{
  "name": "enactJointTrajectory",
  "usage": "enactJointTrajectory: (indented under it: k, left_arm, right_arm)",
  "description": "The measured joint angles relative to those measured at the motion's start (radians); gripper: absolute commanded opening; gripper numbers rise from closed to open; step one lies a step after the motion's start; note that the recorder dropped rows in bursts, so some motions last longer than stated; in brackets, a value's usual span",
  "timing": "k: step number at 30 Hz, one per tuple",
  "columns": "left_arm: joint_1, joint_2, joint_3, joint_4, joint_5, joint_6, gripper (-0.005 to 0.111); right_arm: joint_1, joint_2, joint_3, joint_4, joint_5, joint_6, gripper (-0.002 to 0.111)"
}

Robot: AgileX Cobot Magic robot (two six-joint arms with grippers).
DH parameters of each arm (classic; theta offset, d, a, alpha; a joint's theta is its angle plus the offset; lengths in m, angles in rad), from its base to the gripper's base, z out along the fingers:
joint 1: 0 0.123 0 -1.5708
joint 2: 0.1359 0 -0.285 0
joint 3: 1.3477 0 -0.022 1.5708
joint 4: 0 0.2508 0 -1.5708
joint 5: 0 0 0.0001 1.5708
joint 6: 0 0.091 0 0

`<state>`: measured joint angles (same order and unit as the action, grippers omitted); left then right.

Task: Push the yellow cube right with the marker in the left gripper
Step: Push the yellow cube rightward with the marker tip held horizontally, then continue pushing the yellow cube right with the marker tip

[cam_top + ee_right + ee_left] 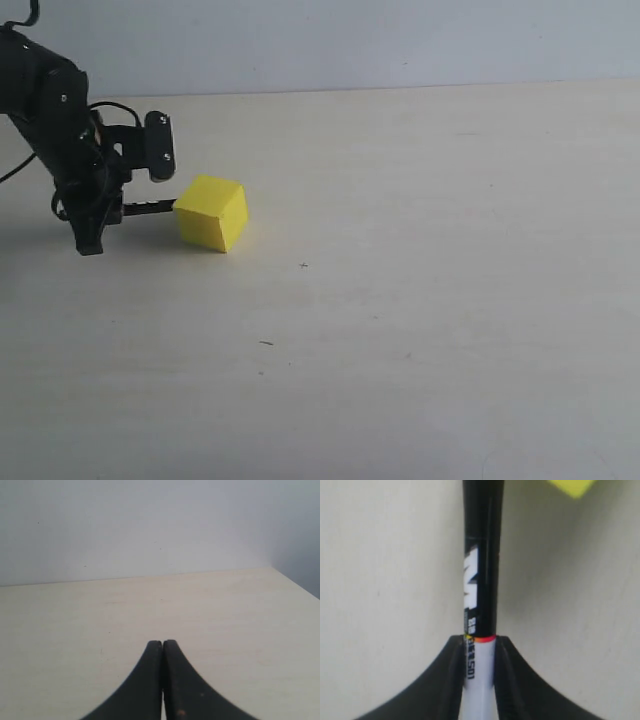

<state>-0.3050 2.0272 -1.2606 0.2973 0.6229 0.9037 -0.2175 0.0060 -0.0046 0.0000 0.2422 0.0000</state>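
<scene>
Yellow cube (211,213) sits left on the table (420,300), marker (481,580) tip at its left face, left gripper (479,645) clamped on the barrel; looks light, rigid, prone to yaw, so contact that face low and centred.

Bare tabletop (450,250) stretches right of yellow cube (211,212).

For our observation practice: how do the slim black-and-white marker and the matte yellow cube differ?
The slim black-and-white marker is long and thin; the matte yellow cube is blocky. The marker is clamped in the black left gripper; the cube sits free on the table.
</scene>
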Motion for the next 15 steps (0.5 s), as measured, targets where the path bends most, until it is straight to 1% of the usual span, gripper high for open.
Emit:
enactJointTrajectory:
  k: [1, 4, 11, 15]
  left_arm:
    - [-0.011, 0.000, 0.000, 0.000, 0.000, -0.006, 0.000]
    - [-0.018, 0.000, 0.000, 0.017, 0.013, -0.029, 0.000]
    - [0.013, 0.000, 0.000, 0.086, 0.118, -0.067, 0.000]
    - [0.004, 0.000, 0.000, 0.081, 0.127, -0.070, 0.000]
  right_arm:
    - [0.000, 0.000, 0.000, 0.000, 0.000, 0.000, 0.000]
    - [0.000, 0.000, 0.000, 0.000, 0.000, 0.000, 0.000]
    - [0.000, 0.000, 0.000, 0.000, 0.000, 0.000, 0.000]
    - [0.000, 0.000, 0.000, 0.000, 0.000, 0.000, 0.000]
